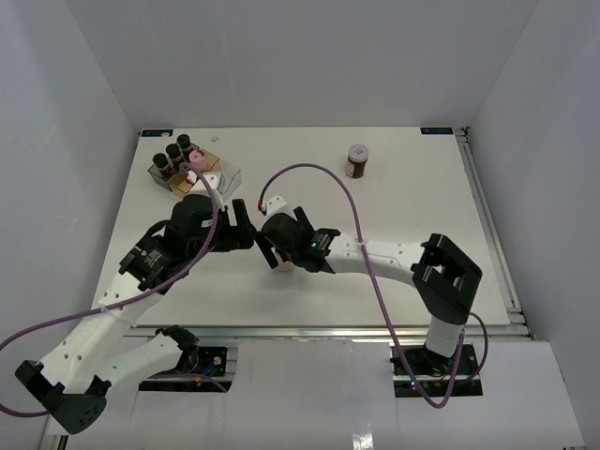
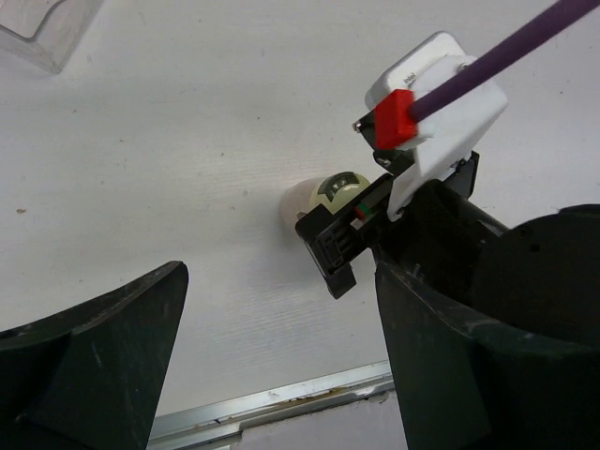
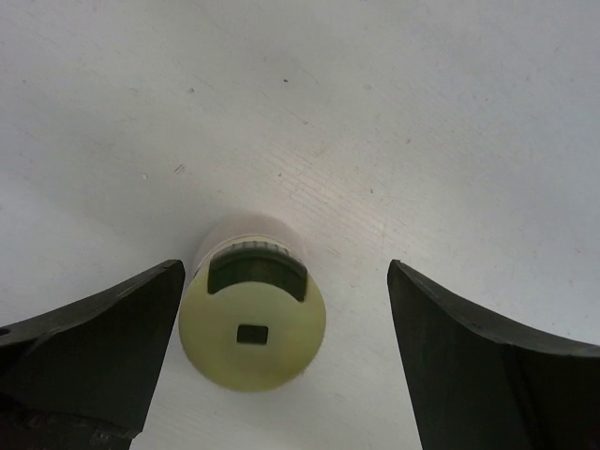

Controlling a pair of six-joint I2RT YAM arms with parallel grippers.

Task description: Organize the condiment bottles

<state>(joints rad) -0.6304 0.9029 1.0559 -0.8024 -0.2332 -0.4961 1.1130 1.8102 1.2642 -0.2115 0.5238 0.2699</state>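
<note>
A pale yellow jar (image 3: 252, 326) stands upright on the table between my right gripper's (image 3: 281, 366) open fingers, close to the left finger and not gripped. It also shows in the left wrist view (image 2: 323, 195) and, partly hidden, in the top view (image 1: 282, 266). My right gripper (image 1: 274, 249) hangs over it. My left gripper (image 1: 242, 225) is open and empty just to its left, and its open jaws show in the left wrist view (image 2: 281, 356). Three black-capped jars (image 1: 173, 152) and a pink-capped jar (image 1: 198, 159) stand in the clear bin (image 1: 223, 177). A grey-lidded jar (image 1: 357, 159) stands alone at the far centre-right.
The clear bin sits at the far left of the table, its corner in the left wrist view (image 2: 42, 33). The right arm's purple cable (image 1: 352, 211) arcs over the table's middle. The table's metal front rail (image 2: 281, 403) shows at the bottom of the left wrist view.
</note>
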